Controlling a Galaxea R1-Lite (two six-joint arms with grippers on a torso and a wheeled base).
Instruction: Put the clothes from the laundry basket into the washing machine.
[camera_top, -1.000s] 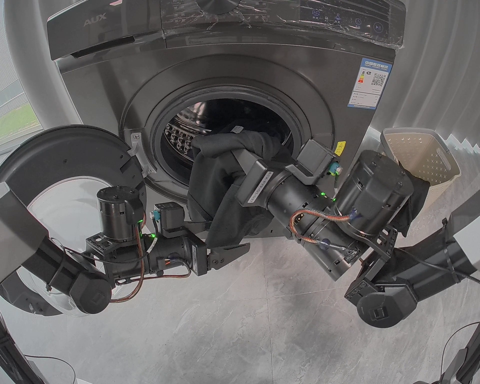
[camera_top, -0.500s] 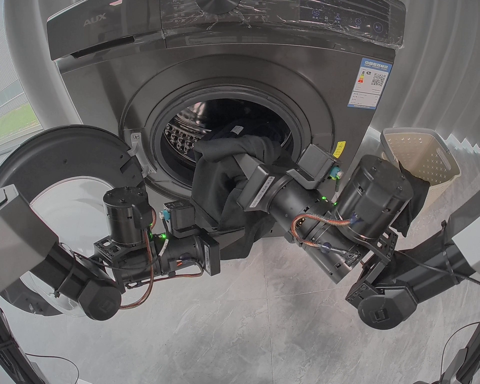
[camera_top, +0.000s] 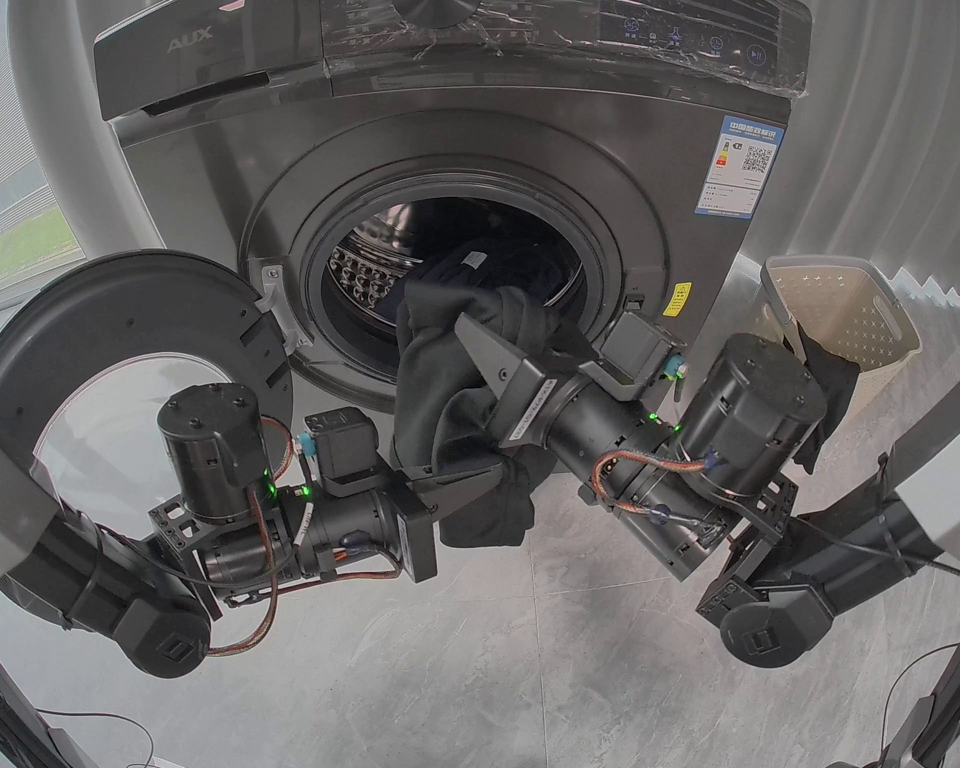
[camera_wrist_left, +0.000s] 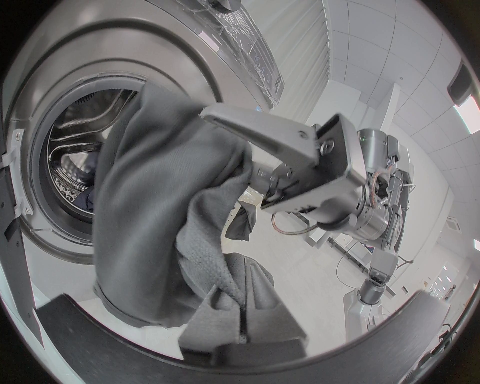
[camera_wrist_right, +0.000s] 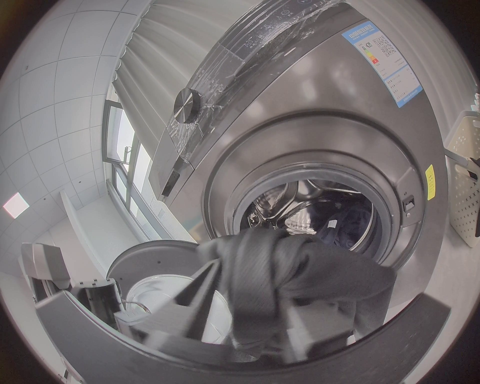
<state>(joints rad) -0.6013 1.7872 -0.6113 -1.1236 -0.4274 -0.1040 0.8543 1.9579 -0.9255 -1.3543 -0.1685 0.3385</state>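
A dark grey garment (camera_top: 440, 400) hangs in front of the washing machine's (camera_top: 640, 190) open drum (camera_top: 400, 250), draped over my right gripper (camera_top: 470, 350). Its fingers stand apart, one finger (camera_wrist_right: 192, 297) bare and the other under the cloth (camera_wrist_right: 280, 270). My left gripper (camera_top: 490, 470) sits below, shut, with the garment's bunched lower part (camera_wrist_left: 215, 270) held between its fingers. Another dark item (camera_wrist_right: 345, 225) lies inside the drum. The beige laundry basket (camera_top: 850, 300) stands to the right of the machine, with a dark cloth (camera_top: 825, 385) hanging over its rim.
The round door (camera_top: 130, 320) is swung open on the left, close behind my left arm. Grey tiled floor (camera_top: 520, 650) spreads in front of the machine. A pale curtain (camera_top: 890, 130) hangs behind the basket.
My left gripper went in under the hanging garment and now holds its lower part, which is bunched up. My right gripper drew slightly back and down from the drum mouth.
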